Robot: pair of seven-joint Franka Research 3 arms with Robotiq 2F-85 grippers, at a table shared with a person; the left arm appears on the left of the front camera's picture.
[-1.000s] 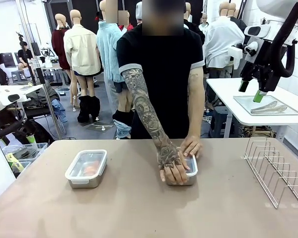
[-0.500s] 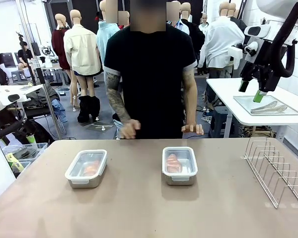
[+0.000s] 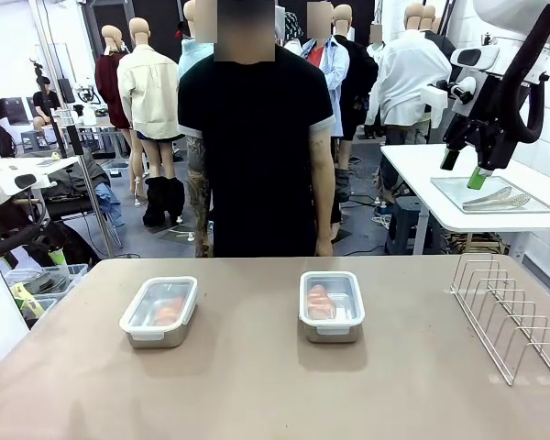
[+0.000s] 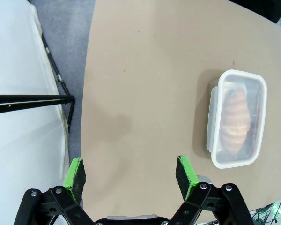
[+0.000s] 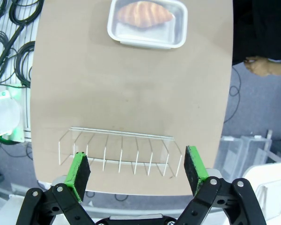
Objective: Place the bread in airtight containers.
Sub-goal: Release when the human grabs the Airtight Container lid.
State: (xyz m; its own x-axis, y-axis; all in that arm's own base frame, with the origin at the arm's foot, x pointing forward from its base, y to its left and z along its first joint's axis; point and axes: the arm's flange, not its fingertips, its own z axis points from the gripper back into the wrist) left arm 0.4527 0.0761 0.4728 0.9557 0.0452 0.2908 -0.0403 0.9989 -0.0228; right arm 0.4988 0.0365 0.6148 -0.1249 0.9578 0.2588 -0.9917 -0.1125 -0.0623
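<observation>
Two airtight containers stand on the tan table, both with clear lids on: one at the left point(image 3: 159, 312) and one at the middle point(image 3: 331, 305). A golden-brown bread roll lies inside each, the left bread point(image 3: 168, 310) and the middle bread point(image 3: 320, 302). In the left wrist view my left gripper point(image 4: 130, 172) hangs open high above the table, with a lidded container point(image 4: 237, 118) and its bread point(image 4: 235, 122) off to one side. My right gripper point(image 5: 136, 171) is open too, high over a wire rack, with the other container point(image 5: 147, 23) and its bread point(image 5: 145, 14) farther off.
A wire rack point(image 3: 509, 316) stands at the table's right side, below my right gripper point(image 5: 117, 150). The person point(image 3: 257, 156) stands at the far edge with both arms down; one hand point(image 5: 257, 65) shows past the table's edge. The table's left edge borders the floor point(image 4: 65, 47).
The person took both hands off the middle container's lid, straightened up and dropped the arms to the sides. Both grippers stayed still and open.
</observation>
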